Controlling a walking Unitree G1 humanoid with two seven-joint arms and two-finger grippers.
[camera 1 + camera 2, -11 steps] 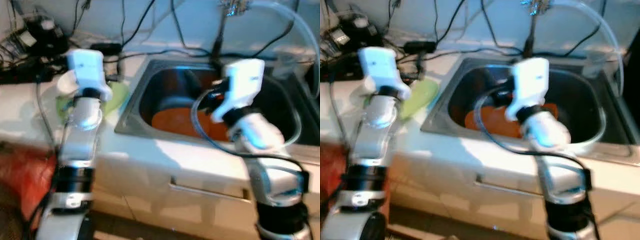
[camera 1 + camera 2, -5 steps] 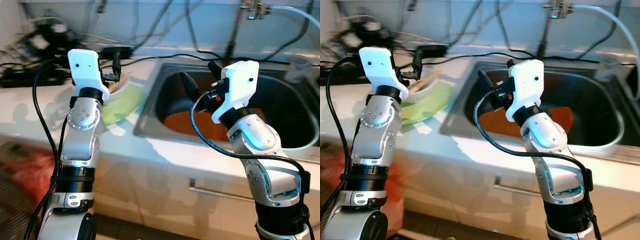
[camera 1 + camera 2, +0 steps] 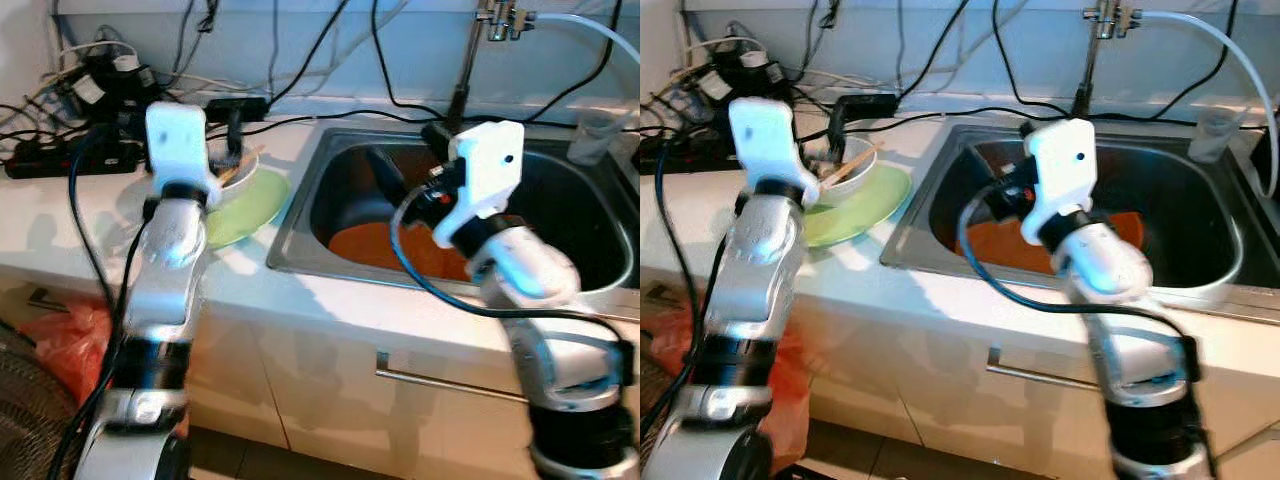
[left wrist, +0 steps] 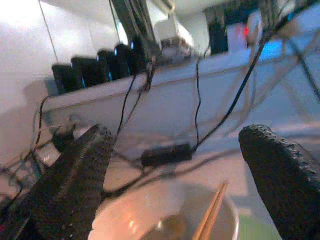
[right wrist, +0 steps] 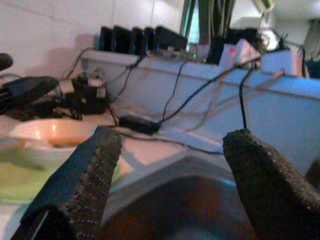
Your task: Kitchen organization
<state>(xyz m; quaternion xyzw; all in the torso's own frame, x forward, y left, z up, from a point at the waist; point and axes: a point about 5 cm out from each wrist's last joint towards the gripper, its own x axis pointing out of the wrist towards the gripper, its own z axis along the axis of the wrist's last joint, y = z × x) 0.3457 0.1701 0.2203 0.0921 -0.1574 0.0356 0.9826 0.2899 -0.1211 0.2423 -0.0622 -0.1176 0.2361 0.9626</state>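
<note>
A white bowl (image 3: 843, 163) holding wooden chopsticks (image 4: 212, 214) stands on a green plate (image 3: 252, 203) on the white counter, left of the steel sink (image 3: 291, 236). My left gripper (image 4: 175, 136) hovers open just above and in front of the bowl, nothing between its fingers. An orange flat dish (image 3: 368, 246) lies at the bottom of the sink. My right gripper (image 5: 172, 136) is open over the sink's left half, pointing toward the wall behind it and touching nothing.
A power strip with tangled cables (image 3: 66, 156) lies along the counter's back left. The faucet (image 3: 466, 62) with a clear hose rises behind the sink, and a clear cup (image 3: 592, 134) stands at its far right. Below are a cabinet handle (image 3: 448, 385) and a red bag (image 3: 58, 336).
The head view has shifted and sharpened from a blur. Both grippers remain open, the left near the bowl and the right over the sink.
</note>
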